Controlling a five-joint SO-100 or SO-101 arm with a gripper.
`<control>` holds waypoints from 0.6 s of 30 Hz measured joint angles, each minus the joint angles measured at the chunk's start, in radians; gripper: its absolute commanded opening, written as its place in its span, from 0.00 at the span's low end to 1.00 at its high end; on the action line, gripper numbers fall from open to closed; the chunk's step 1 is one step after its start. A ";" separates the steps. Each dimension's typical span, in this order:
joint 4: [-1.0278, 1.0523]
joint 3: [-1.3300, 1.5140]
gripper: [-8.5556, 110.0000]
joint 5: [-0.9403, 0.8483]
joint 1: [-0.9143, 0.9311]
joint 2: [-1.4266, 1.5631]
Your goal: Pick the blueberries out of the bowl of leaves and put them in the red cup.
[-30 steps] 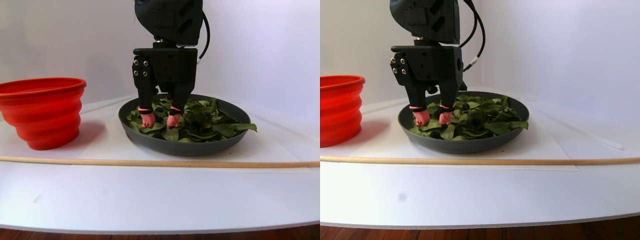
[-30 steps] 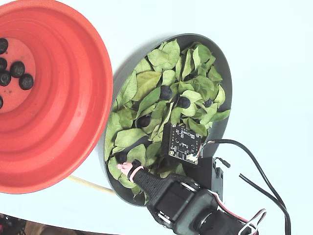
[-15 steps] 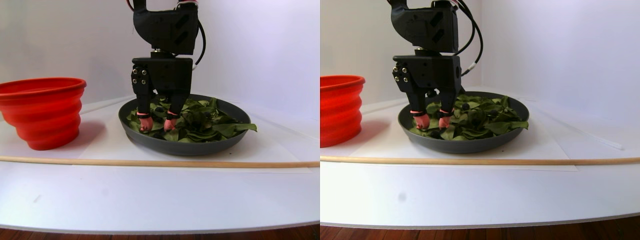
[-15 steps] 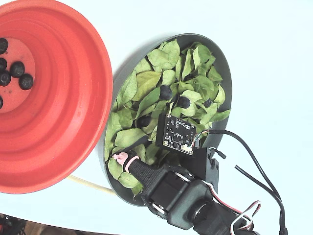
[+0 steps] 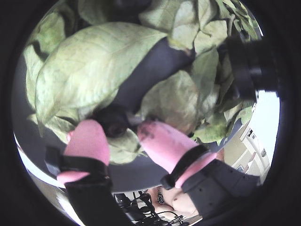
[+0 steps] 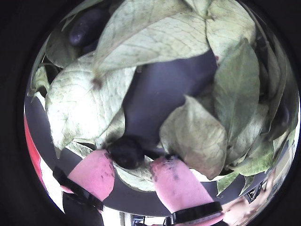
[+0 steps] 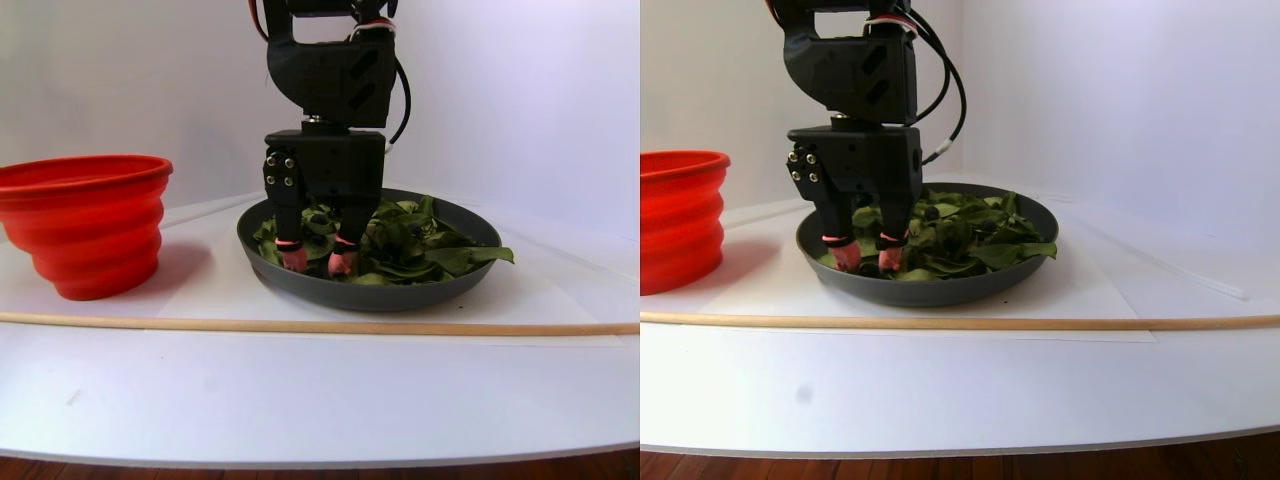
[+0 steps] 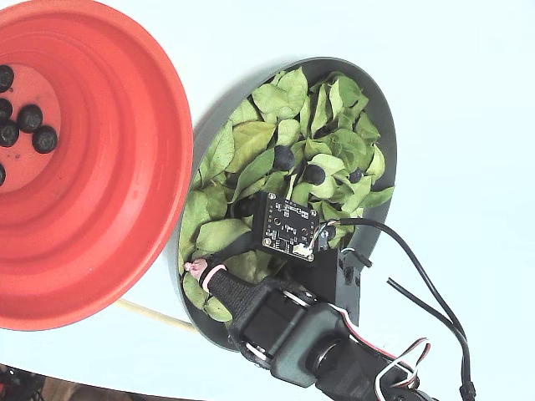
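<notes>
Six blueberries (image 8: 30,118) in red cup (image 8: 125,209) | leaves (image 8: 251,142) fill bowl (image 8: 386,134)

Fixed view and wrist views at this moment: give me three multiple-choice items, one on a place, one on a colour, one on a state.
1. Where do the fingers sit?
A. over the red cup
B. among the leaves in the bowl
C. on bare table

2. What colour are the fingertips?
A. pink
B. yellow
C. white

3. The gripper is:
A. shut on a leaf
B. open, a blueberry between the tips
C. out of view

Key: B, the gripper is inside the bowl among the leaves, away from the red cup; A, both wrist views show pink tips; B, a blueberry sits in the gap, tips apart.
</notes>
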 measured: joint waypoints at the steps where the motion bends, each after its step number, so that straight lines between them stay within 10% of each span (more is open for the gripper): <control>1: -0.002 -0.003 0.20 0.000 0.000 -0.003; 18: -0.057 0.015 0.18 0.018 0.002 -0.041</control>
